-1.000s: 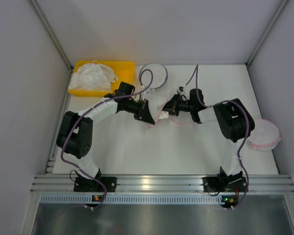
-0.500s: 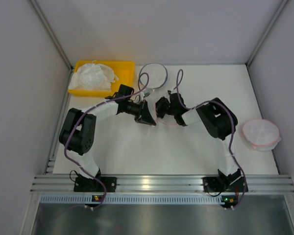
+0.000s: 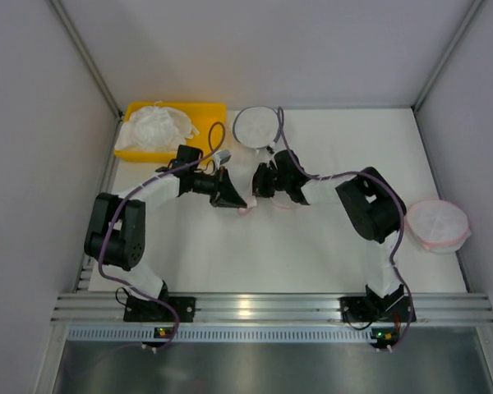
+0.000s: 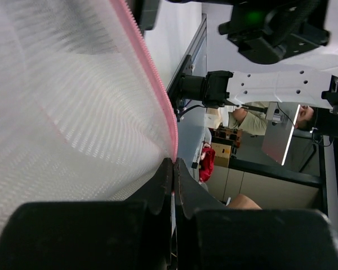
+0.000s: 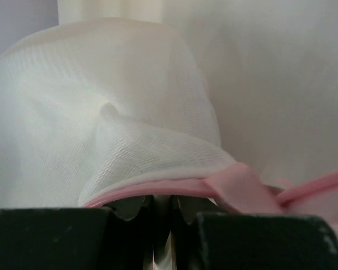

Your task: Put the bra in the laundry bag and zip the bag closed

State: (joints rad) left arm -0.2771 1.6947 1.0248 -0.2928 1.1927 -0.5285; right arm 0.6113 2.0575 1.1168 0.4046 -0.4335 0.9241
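The laundry bag [image 3: 246, 205], white mesh with a pink rim, hangs between my two grippers at mid-table and is mostly hidden by them. My left gripper [image 3: 238, 195] is shut on its pink rim; in the left wrist view the jaws [image 4: 173, 163] pinch the rim and mesh [image 4: 73, 112] fills the left. My right gripper [image 3: 257, 187] is shut on the pink zip edge [image 5: 174, 185] at its tips [image 5: 163, 198], with bulging mesh [image 5: 101, 124] above. Soft white fabric [image 3: 154, 127] lies heaped in a yellow bin. I cannot tell whether a bra is inside the held bag.
The yellow bin [image 3: 209, 111] stands at the back left. A round white bag with a dark rim [image 3: 256, 127] lies at the back middle. Another pink-rimmed round bag [image 3: 435, 223] lies at the right edge. Side walls close in the table.
Both grippers have moved left with the bag held between them. The right arm has stretched left, uncovering the pink-rimmed bag at the right edge.
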